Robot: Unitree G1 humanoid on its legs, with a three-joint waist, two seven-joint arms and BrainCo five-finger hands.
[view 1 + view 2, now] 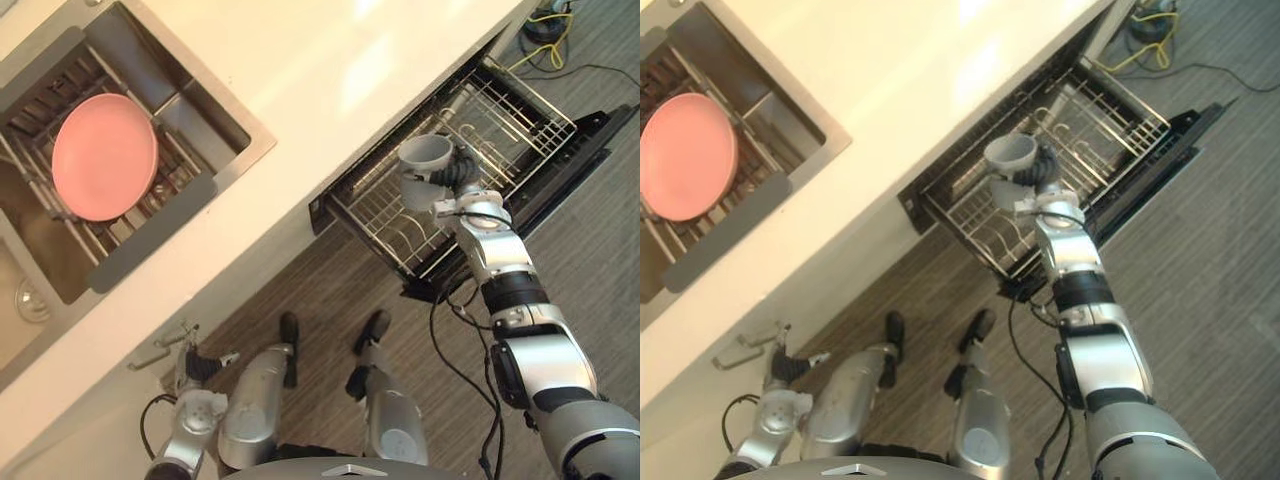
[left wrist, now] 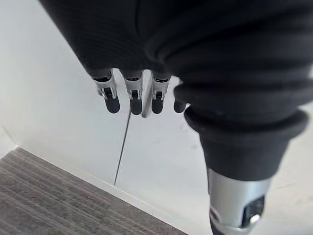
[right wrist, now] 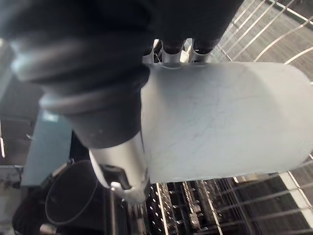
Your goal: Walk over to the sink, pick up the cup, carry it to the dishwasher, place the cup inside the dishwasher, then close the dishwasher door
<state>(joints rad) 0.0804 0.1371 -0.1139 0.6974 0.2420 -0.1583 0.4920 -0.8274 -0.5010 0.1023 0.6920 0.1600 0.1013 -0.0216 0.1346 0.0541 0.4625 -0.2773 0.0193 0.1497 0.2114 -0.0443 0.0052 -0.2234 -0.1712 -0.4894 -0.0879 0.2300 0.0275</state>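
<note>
Cup (image 1: 421, 166) sits gripped in right hand (image 1: 457, 177) above dishwasher rack (image 1: 522, 118).

Head eyes overlook dishwasher (image 1: 565, 170); wrist cameras close-up.

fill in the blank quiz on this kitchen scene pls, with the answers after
1. The robot's right hand grips the pale grey cylindrical cup over the silver wire rack pulled out of the open ____.
2. The round plate lying in the steel sink is coloured ____.
3. The robot's left hand, by the white cabinet front, holds ____.
Missing words: dishwasher; pink; nothing.
</note>
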